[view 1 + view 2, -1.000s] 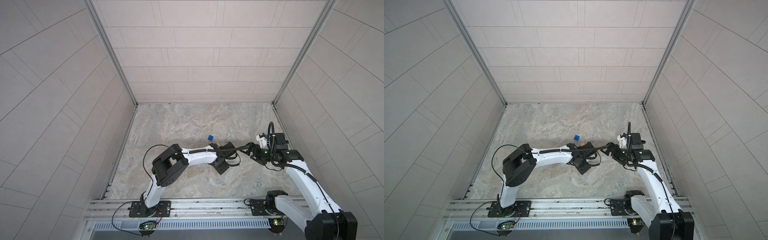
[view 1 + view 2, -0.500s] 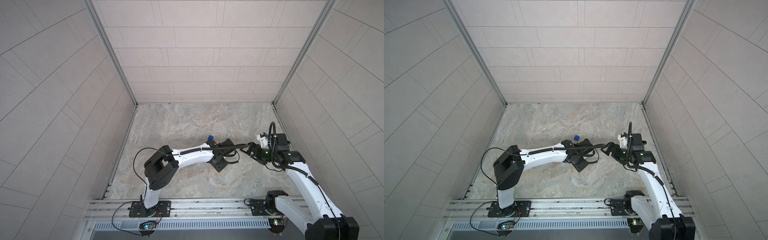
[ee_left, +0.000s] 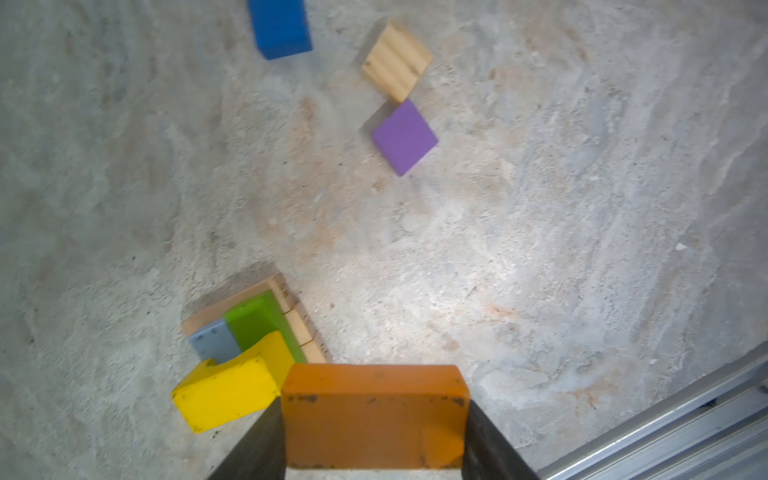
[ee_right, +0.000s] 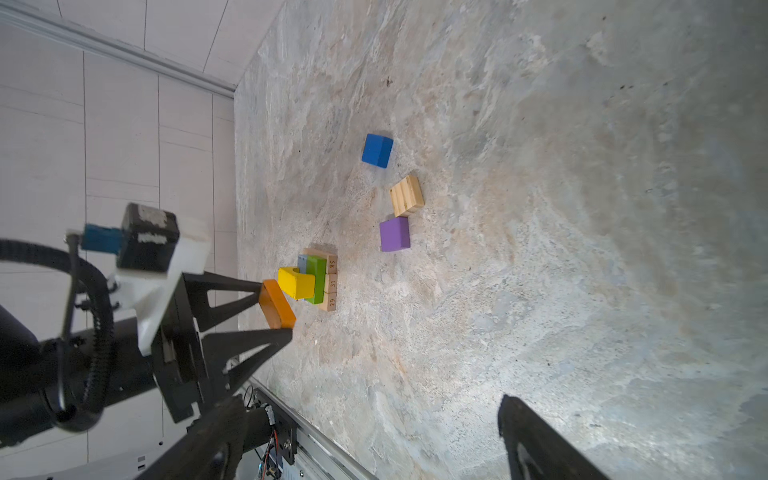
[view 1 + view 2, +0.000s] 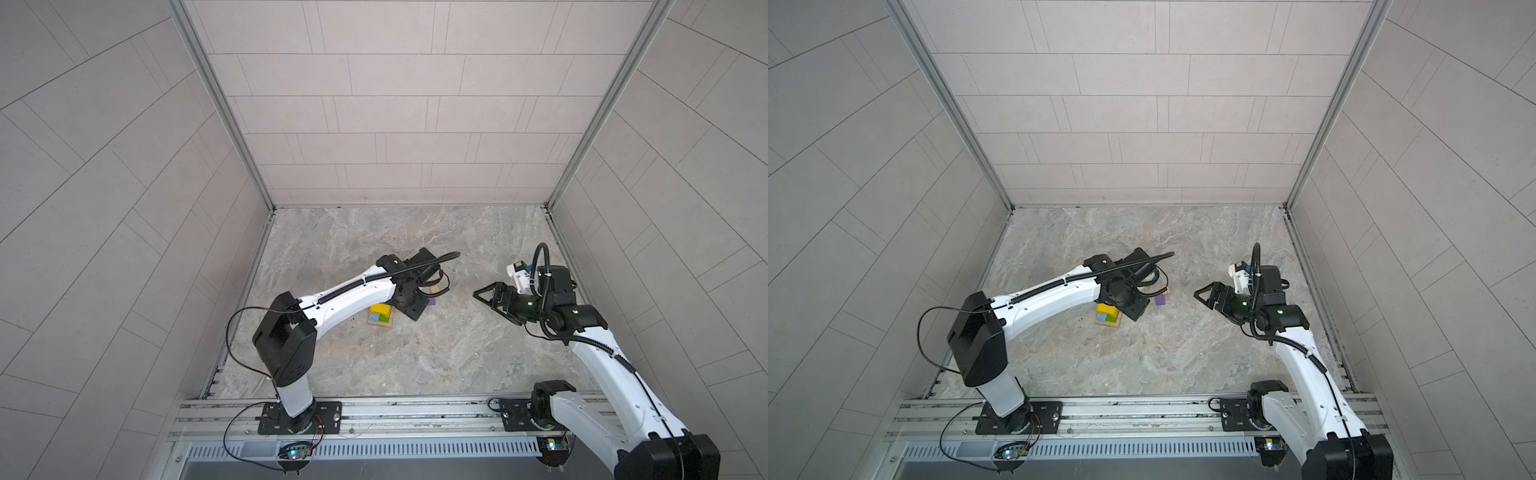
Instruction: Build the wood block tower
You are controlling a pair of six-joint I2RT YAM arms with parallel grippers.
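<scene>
**Top views.** The wood block tower (image 5: 380,316) sits low on the counter (image 5: 415,374), near the middle and a little left. It shows a yellow top and a tan base. The left arm (image 5: 353,291) reaches over it, and its wrist hides the grasp. The purple cube (image 5: 1160,300) lies just right of that wrist. The right tool (image 5: 484,294) hangs well apart on the right, spread wide and holding nothing.

**Left wrist.** The left tool (image 3: 374,419) pinches the orange bar (image 3: 374,399) by its two ends. Just beside it, the yellow bar (image 3: 232,390) lies across the green bar (image 3: 259,320) and the light-blue bar (image 3: 214,343). Both of these rest on the tan bars (image 3: 299,324). The loose tan block (image 3: 397,62) lies further off, just beside the purple cube. The dark-blue cube (image 3: 280,27) is cut by the frame edge.

**Right wrist.** The orange bar is tilted, close to the yellow bar. I cannot tell whether they touch. The tan bar ends read 85, 31 and 29. Both right fingers show.
</scene>
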